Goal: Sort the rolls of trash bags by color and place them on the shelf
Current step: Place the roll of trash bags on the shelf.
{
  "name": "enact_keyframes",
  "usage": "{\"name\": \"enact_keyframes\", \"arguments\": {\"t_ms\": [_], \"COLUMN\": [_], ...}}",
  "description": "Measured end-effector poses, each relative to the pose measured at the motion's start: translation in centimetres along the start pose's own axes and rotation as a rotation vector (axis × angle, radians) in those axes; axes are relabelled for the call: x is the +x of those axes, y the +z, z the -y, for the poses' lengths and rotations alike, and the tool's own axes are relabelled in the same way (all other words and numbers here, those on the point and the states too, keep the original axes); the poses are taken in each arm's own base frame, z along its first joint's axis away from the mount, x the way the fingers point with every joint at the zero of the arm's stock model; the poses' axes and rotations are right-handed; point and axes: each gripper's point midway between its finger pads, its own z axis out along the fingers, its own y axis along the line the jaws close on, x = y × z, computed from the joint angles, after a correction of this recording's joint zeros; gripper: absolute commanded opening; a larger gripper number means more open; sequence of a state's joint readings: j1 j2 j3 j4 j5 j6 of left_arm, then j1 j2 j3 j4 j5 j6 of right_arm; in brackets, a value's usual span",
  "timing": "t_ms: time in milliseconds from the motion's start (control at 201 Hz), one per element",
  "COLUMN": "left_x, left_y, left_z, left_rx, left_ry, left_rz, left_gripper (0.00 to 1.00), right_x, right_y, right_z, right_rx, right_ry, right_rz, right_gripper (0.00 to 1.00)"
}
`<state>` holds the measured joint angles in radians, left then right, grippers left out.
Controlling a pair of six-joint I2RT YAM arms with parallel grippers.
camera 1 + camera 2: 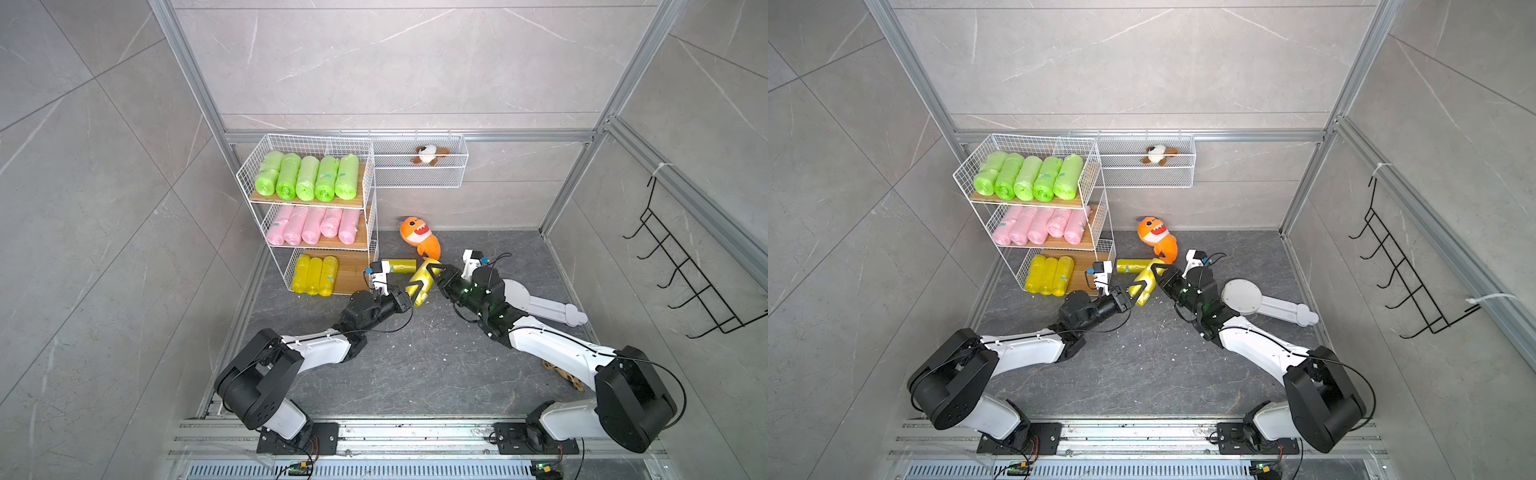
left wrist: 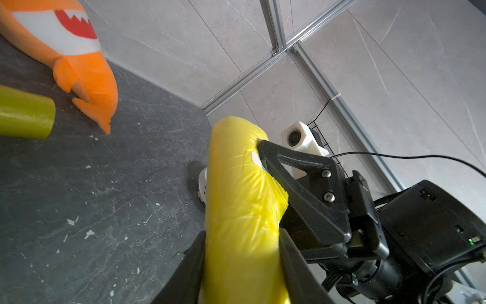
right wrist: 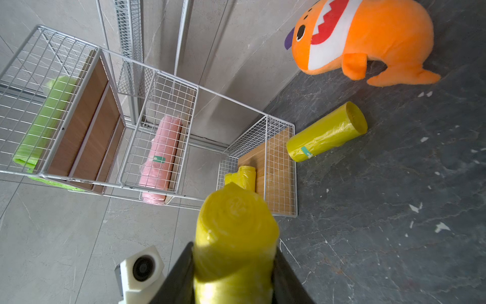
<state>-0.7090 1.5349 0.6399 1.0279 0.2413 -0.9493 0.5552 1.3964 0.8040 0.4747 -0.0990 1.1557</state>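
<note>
Bare floor (image 1: 395,374) spreads at 6 o'clock. Left gripper (image 1: 419,289) and right gripper (image 1: 432,269) both clamp the held yellow roll (image 2: 236,184), long axis 7-to-1 o'clock. Beyond, at 11, a loose yellow roll (image 1: 402,265) lies 9-to-3 just beside the shelf (image 1: 353,272), bottom board's right end bare.

Left wrist view: you're seeing the gripped roll (image 2: 242,210) running off the edge; the shark (image 2: 65,52) is getting cropped too.

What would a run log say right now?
stage: handover | right gripper: shut on held yellow roll | left gripper: shut on same roll | shelf bottom tier: three yellow rolls | tabletop: loose yellow roll
</note>
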Motion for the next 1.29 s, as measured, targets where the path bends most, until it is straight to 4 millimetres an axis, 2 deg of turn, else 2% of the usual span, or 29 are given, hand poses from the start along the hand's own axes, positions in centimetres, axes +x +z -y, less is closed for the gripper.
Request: {"name": "enact_keyframes", "arguments": {"t_ms": [174, 323, 572, 801, 926, 1090, 1189, 1294], "left_x": [0.4, 0.6, 1.9, 2.9, 1.2, -2.3, -4.1, -5.5], "left_y": [-0.1, -1.2, -5.6, -10.9, -13.8, -17.5, -18.5, -18.4], "left_z": [-0.3, -0.8, -4.1, -9.2, -11.8, -15.2, -16.6, -17.7], "left_rx": [-0.018, -0.068, -0.282, -0.593, -0.784, -0.989, -1.043, -1.055], "left_ry": [0.018, 0.066, 0.164, 0.258, 0.319, 0.345, 0.354, 0.389], "left_rz": [-0.02, -0.051, -0.131, -0.179, -0.137, -0.048, -0.007, 0.014], "left_gripper": [0.28, 0.28, 0.27, 0.27, 0.27, 0.27, 0.27, 0.27], "right_x": [-0.1, -0.7, -2.5, -2.4, -2.1, -1.8, -1.7, -1.7], "right_y": [-0.2, -1.3, -4.7, -5.0, -4.6, -4.3, -4.3, -4.3], "right_z": [0.1, -0.3, -0.4, 0.7, 1.3, 1.9, 1.9, 2.0], "right_rx": [0.007, 0.026, 0.094, 0.147, 0.165, 0.176, 0.176, 0.178], "right_ry": [-0.022, -0.072, -0.205, -0.267, -0.278, -0.28, -0.283, -0.283], "right_rz": [0.006, 0.035, 0.123, 0.115, 0.102, 0.086, 0.082, 0.08], "right_gripper": [0.71, 0.84, 0.86, 0.86, 0.86, 0.86, 0.86, 0.86]}}
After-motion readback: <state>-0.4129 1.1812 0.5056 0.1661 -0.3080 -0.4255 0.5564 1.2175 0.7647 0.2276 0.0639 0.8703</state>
